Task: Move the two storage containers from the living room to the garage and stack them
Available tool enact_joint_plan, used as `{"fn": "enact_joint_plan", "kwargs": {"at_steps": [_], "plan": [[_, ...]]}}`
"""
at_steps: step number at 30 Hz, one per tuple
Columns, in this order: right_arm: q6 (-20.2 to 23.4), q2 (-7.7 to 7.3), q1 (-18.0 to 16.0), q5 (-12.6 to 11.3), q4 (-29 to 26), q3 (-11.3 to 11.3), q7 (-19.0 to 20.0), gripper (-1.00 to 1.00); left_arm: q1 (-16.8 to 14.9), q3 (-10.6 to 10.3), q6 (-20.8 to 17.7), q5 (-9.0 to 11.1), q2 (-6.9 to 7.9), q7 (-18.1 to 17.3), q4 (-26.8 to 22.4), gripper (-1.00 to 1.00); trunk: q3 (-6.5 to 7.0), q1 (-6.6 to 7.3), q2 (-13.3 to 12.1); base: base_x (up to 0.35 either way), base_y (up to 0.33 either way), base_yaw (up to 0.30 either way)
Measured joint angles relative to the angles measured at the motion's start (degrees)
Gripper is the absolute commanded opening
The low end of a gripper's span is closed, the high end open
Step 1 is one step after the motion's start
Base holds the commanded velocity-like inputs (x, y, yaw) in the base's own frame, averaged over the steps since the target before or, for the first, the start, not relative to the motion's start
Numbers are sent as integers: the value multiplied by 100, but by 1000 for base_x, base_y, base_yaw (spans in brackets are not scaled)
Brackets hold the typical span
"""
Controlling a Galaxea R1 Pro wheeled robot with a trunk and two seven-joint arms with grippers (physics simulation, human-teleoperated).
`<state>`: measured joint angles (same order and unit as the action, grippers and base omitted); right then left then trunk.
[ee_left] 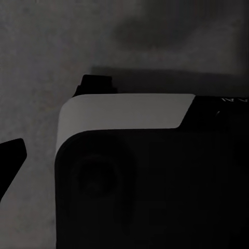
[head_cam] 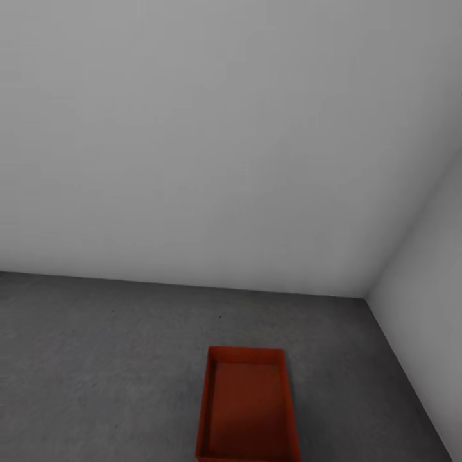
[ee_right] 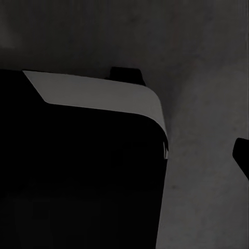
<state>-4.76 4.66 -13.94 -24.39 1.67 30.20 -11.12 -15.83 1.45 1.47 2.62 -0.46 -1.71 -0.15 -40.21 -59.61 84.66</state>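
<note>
Container: one orange-red storage container, bottom centre of head view, open side up on the floor.
Floor: dark grey concrete.
Walls: pale grey walls, corner at right.
Grippers: cannot tell; wrist views show dark robot base over floor.

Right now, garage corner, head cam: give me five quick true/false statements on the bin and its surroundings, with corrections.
1. One orange-red storage container sits on the dark grey concrete floor. True.
2. A second bin is stacked inside it. False: its inside looks empty.
3. The container is lidless. True.
4. It touches the right-hand wall. False: bare floor separates them.
5. A gripper holds its rim. False: nothing touches it.
</note>
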Motion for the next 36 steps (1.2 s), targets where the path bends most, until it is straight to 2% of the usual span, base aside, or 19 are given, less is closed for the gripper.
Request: {"fn": "enact_joint_plan", "kwargs": {"at_steps": [7, 24, 36], "plan": [[0, -14, 0, 0, 0, 0, 1, 100, 4, 0, 55, 6, 6, 5, 0, 100, 45, 0, 0, 0, 0, 9], [-12, -22, 2, 12, 0, 0, 0, 100, 4, 0, 64, 8, 11, 19, 0, 100, 51, 0, 0, 0, 0, -1], [-2, -12, 1, -9, 0, 0, 0, 100, 3, 3, 64, 8, 11, 47, 1, 100, 97, 0, 0, 0, 0, -174]]}}
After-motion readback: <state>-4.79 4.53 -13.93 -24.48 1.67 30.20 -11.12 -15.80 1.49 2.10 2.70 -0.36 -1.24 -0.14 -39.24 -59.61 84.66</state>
